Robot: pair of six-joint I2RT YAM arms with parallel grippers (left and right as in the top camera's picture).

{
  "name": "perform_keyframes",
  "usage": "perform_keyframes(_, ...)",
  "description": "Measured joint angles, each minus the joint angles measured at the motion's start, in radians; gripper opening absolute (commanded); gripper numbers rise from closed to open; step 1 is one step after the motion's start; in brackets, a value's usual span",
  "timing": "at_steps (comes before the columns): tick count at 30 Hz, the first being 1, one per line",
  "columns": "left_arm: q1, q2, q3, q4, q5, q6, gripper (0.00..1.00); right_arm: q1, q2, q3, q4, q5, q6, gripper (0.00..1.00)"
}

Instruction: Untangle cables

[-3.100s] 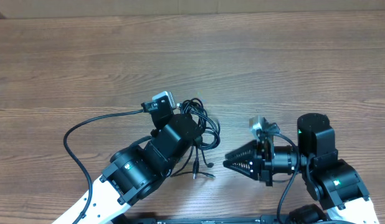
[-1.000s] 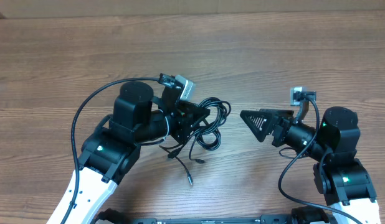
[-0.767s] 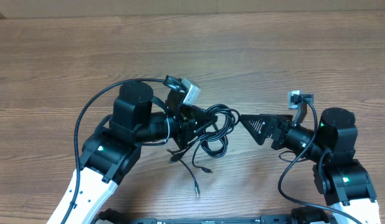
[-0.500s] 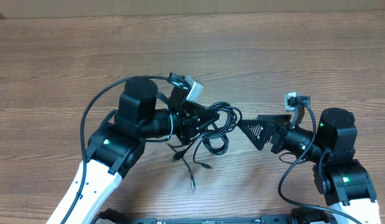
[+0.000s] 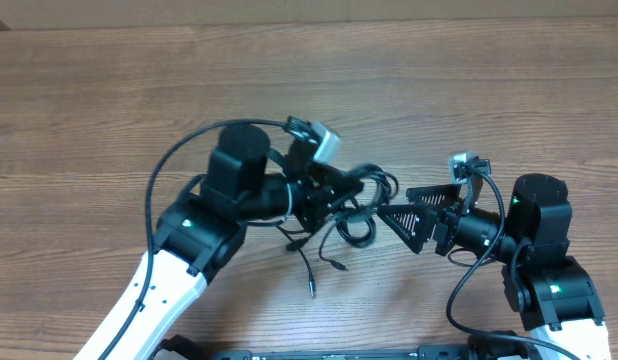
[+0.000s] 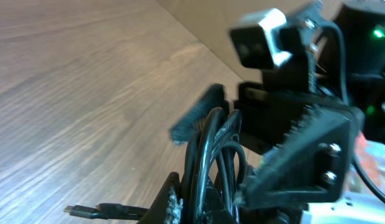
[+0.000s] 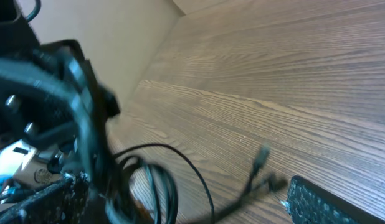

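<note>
The cables [image 5: 361, 228] are a bunch of thin black loops held up off the table, with loose plug-ended strands [image 5: 311, 278] dangling above the wood. My left gripper [image 5: 351, 190] is shut on the bunch; in the left wrist view the cords [image 6: 208, 155] rise from between its fingers [image 6: 174, 199]. My right gripper [image 5: 392, 203] is open, its two fingers reaching in around the right side of the bunch. The right wrist view shows the loops [image 7: 164, 183] and plug ends [image 7: 262, 155] blurred between its fingers [image 7: 329, 202].
Thick black arm cables [image 5: 164, 175] [image 5: 459, 285] arc over the left arm and hang by the right arm. The wooden table [image 5: 109, 90] spreads to the back and sides. The right wrist camera [image 6: 267, 40] looms close in the left wrist view.
My left arm has carried the bunch rightward and up. My right gripper has moved back, and its open fingers now reach the bunch. The dangling strands swung along.
</note>
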Motion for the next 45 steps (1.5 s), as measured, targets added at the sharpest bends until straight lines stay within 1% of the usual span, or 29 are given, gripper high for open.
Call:
perform_keyframes(4,-0.052,0.001,0.0,0.001,-0.008,0.004,0.04,0.0,0.0,0.0,-0.035,0.057,0.032,1.0)
perform_keyframes(10,-0.053,0.004,0.0,-0.002,-0.024,0.005,0.04,0.001,-0.001,0.0,-0.04,0.09,0.043,1.0)
perform_keyframes(13,-0.051,0.004,0.0,-0.01,-0.061,0.004,0.04,0.001,-0.001,0.0,-0.042,0.104,0.049,1.0)
perform_keyframes(15,-0.037,0.004,0.0,-0.005,-0.087,-0.006,0.04,0.001,-0.001,0.0,-0.044,0.116,0.051,1.0)
perform_keyframes(21,-0.031,0.004,0.0,0.009,-0.102,-0.039,0.04,0.001,-0.001,0.0,-0.045,0.135,0.05,1.0)
perform_keyframes(25,-0.031,0.004,0.0,0.049,-0.04,-0.052,0.04,0.001,-0.001,0.0,-0.048,0.135,0.05,1.0)
perform_keyframes(30,-0.03,0.004,0.0,0.051,0.02,-0.053,0.04,0.0,-0.001,0.0,-0.051,0.134,0.05,1.0)
perform_keyframes(34,-0.024,0.004,0.0,0.043,0.069,-0.053,0.04,0.001,-0.001,0.0,-0.051,0.135,0.055,1.0)
perform_keyframes(37,-0.025,0.004,0.0,0.007,0.104,-0.052,0.04,0.001,-0.001,0.0,-0.052,0.135,0.057,1.0)
perform_keyframes(45,-0.047,0.004,0.0,0.002,0.162,-0.041,0.04,0.001,-0.002,0.0,-0.062,0.163,0.072,0.98)
